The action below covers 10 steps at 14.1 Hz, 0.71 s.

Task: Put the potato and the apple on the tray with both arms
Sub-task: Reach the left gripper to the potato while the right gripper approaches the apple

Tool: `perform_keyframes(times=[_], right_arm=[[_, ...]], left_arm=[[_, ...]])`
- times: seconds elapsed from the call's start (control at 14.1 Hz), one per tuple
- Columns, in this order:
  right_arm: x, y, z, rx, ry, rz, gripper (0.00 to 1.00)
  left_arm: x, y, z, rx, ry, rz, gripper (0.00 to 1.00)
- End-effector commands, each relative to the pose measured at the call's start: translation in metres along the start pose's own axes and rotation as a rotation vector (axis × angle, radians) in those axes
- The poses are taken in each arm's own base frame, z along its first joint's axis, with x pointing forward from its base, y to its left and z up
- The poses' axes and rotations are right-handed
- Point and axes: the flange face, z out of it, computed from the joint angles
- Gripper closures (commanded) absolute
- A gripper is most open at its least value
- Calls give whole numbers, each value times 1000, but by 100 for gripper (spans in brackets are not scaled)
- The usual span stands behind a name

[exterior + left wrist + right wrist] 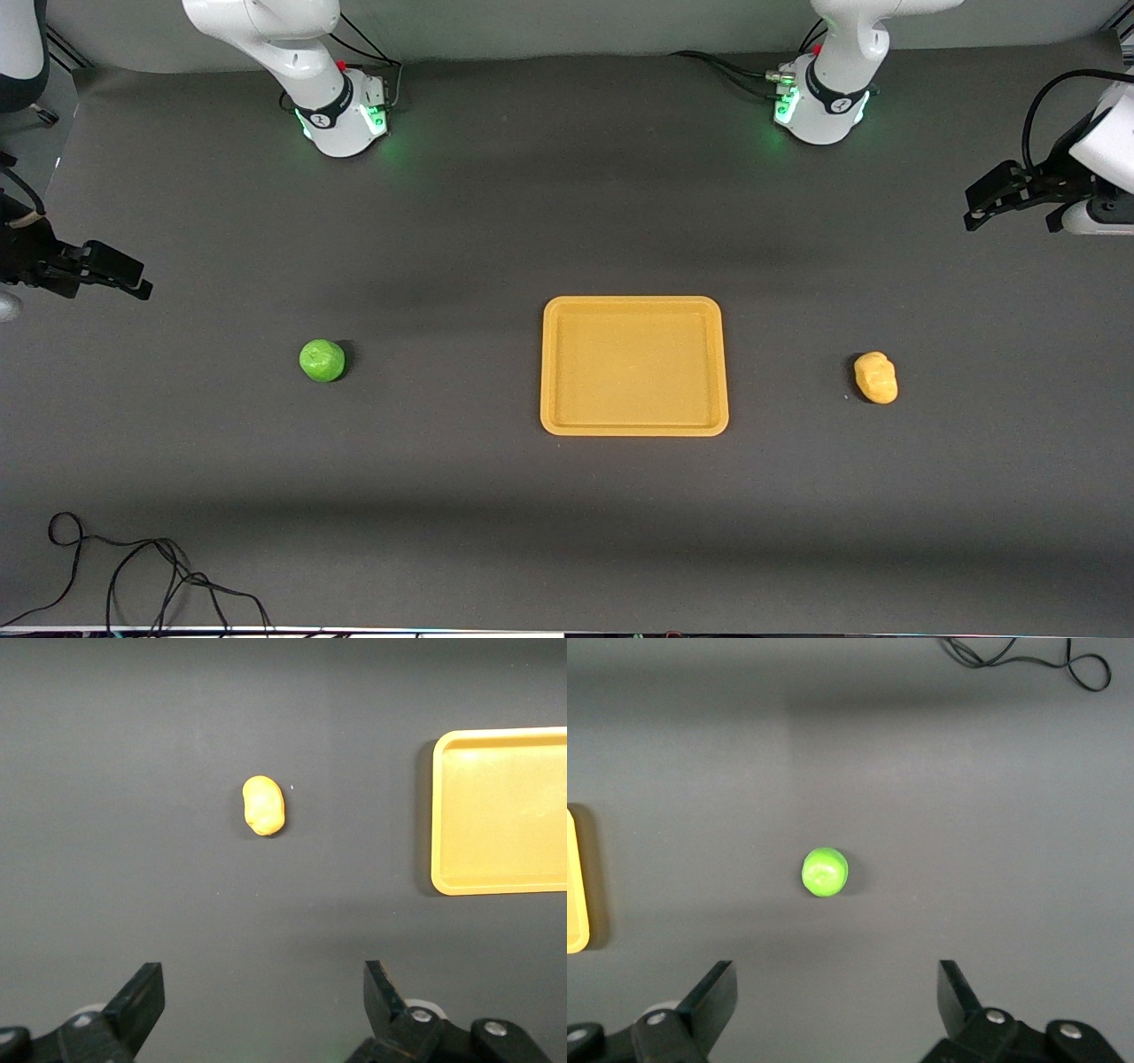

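The orange-yellow tray (633,365) lies empty at the middle of the table. The green apple (322,361) sits on the table toward the right arm's end. The yellow-orange potato (876,377) sits toward the left arm's end. My left gripper (1010,217) hangs open and empty over the table's edge at the left arm's end; its wrist view (264,992) shows the potato (263,805) and part of the tray (500,815). My right gripper (102,282) hangs open and empty at the right arm's end; its wrist view (837,990) shows the apple (825,872) and the tray's edge (574,881).
A loose black cable (133,576) lies on the table near the front camera at the right arm's end, and also shows in the right wrist view (1028,656). The two green-lit arm bases (341,115) stand along the robots' edge of the dark table.
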Motion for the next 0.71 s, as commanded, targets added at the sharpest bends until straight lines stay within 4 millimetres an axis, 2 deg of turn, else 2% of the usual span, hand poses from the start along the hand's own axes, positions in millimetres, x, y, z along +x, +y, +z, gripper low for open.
perform_keyframes(times=[0.0,0.35,0.5,0.64], right_arm=[[-3,-8,-1,-1,-11,-31,0],[-3,-10,-3,-6,-5,-54,0],[-3,-11,-2,-3,-5,-97,0],[-2,-9,-3,-3,-3,-94,0]], left_arm=[[-6,-2,-3,10,11,17,0],[1,0,4,10,25,20,0],[10,0,21,9,37,20,0],[28,-2,47,7,31,19,0]])
